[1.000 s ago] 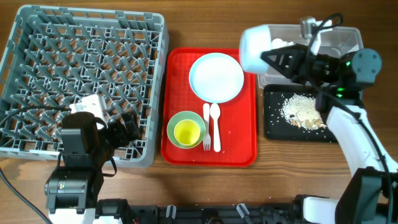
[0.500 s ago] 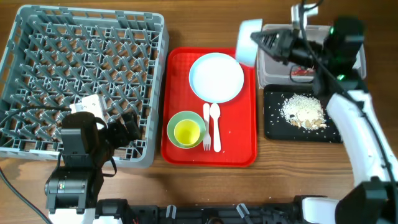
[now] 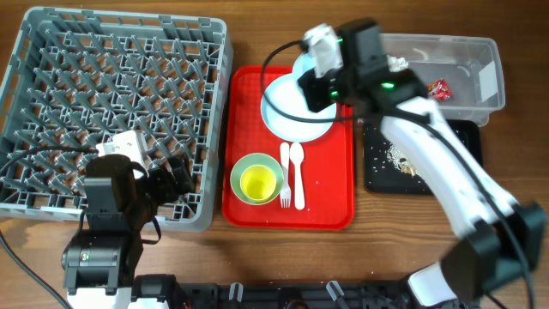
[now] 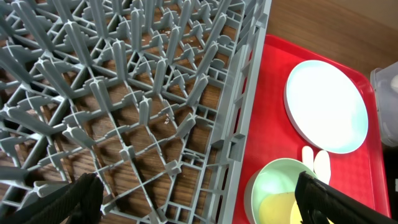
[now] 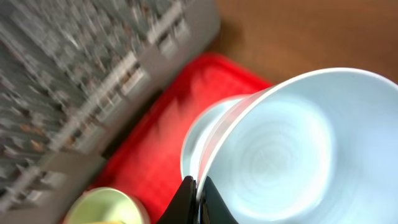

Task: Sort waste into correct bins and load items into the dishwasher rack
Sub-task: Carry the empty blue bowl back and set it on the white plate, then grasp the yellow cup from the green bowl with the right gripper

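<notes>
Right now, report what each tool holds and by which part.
The right tool pinches the pale blue round bowl by its rim. The left tool hangs open above the grey plastic pegged rack, holding nothing.

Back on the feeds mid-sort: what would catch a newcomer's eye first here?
The right fingers pinch the rim of a pale blue bowl over the pale blue plate on the red tray. The big grey dishwasher rack fills the left side, no dishes visible in it, left fingers spread wide above it. Further right, food scraps lie in the black tray, a red wrapper in the clear tub.
</notes>
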